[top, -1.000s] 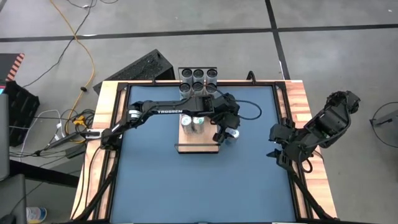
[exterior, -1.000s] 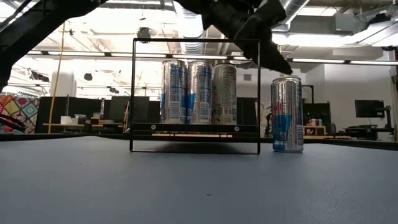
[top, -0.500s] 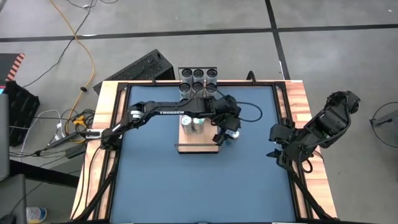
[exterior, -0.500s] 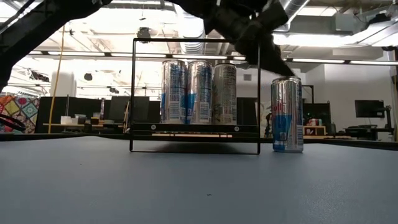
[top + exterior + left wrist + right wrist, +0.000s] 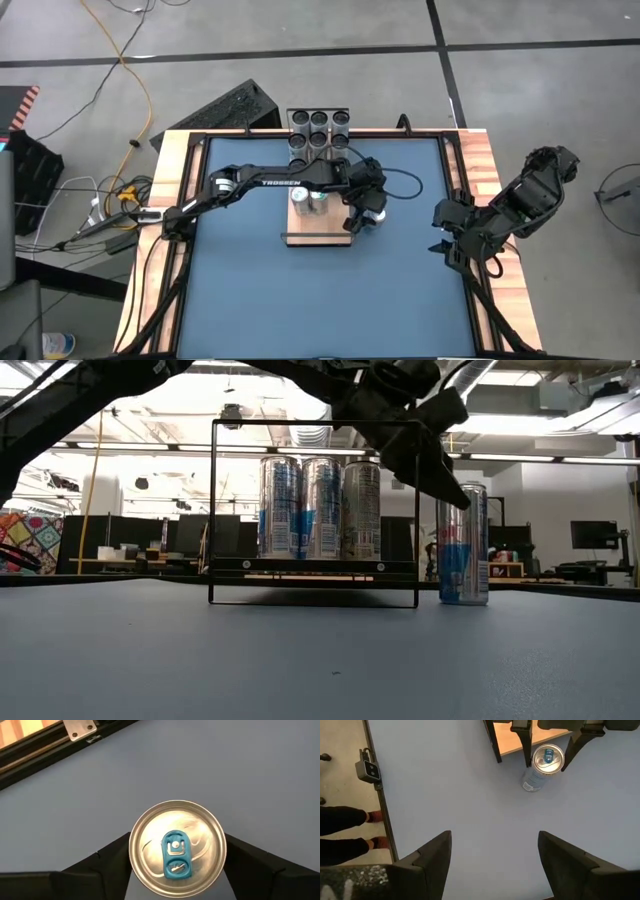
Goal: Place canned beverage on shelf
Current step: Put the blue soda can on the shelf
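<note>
Left wrist view shows the left tool [image 5: 176, 870] spread astride the can [image 5: 176, 846]; I'd lower squarely, then clamp mid-body.

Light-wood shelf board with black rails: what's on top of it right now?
The light-wood shelf board carries two slim silver-and-blue cans at the front, with dark-topped cans behind them. The left gripper and its arm cover part of the board from above. Another silver-and-blue can stands beside it on the blue table.

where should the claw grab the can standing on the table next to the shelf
Around the upper side wall of the can, coming straight down from above. It stands upright beside the shelf, and the left claw already has a finger on each side of its round top.
</note>
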Motion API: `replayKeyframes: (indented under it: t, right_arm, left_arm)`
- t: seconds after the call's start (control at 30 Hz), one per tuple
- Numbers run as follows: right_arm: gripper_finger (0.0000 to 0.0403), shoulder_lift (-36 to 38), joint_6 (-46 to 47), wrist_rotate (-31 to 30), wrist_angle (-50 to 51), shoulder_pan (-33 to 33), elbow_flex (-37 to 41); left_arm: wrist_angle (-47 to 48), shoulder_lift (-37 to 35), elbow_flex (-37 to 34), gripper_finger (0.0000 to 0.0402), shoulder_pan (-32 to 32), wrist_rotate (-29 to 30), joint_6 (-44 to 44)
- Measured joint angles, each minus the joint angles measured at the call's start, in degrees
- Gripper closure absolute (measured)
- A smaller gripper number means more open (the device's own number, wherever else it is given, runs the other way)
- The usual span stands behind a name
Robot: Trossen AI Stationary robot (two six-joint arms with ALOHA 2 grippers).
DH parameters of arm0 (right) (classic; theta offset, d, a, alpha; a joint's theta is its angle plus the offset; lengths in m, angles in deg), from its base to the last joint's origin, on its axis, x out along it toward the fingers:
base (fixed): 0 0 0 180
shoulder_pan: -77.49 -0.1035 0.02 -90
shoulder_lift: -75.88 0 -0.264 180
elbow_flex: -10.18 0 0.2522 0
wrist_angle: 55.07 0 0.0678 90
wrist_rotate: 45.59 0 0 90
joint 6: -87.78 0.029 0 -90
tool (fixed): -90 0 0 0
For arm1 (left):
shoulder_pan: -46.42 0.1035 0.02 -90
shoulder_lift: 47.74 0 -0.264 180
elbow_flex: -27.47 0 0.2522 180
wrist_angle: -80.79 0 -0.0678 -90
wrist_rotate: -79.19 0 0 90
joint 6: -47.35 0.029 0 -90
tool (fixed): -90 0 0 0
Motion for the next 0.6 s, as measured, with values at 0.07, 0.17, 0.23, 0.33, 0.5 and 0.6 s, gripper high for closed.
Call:
replayKeyframes:
  t: [0.07, 0.17, 0.23, 0.33, 0.5, 0.6]
  right_arm:
    - [0.0123, -0.01, 0.00, 0.01, 0.00, 0.00, 0.00]
    - [0.0123, -0.01, -0.01, 0.02, 0.00, 0.00, 0.00]
    - [0.0123, -0.01, -0.29, 0.01, 0.00, 0.00, 0.00]
    - [0.0123, 0.00, -0.81, 0.02, 0.00, 0.00, 0.00]
    - [0.0123, 0.00, -1.40, 0.02, 0.00, 0.00, 0.00]
    - [0.0123, -0.02, -1.44, 0.02, 0.00, 0.00, 0.00]
  left_arm:
    - [-0.16, 0.00, 0.00, 0.0161, -0.05, 1.11, 0.06]
    - [-0.16, -0.02, 0.00, 0.0176, -0.05, 1.41, 0.38]
    - [-0.18, -0.02, 0.00, 0.0176, -0.05, 1.32, 0.52]
    - [-0.16, -0.02, 0.00, 0.0176, -0.05, 1.23, 0.77]
    - [1.47, -0.04, 1.27, 0.0176, -0.05, 1.45, -0.47]
    - [4.81, -0.04, 4.11, 0.0176, 0.10, 1.73, -0.76]
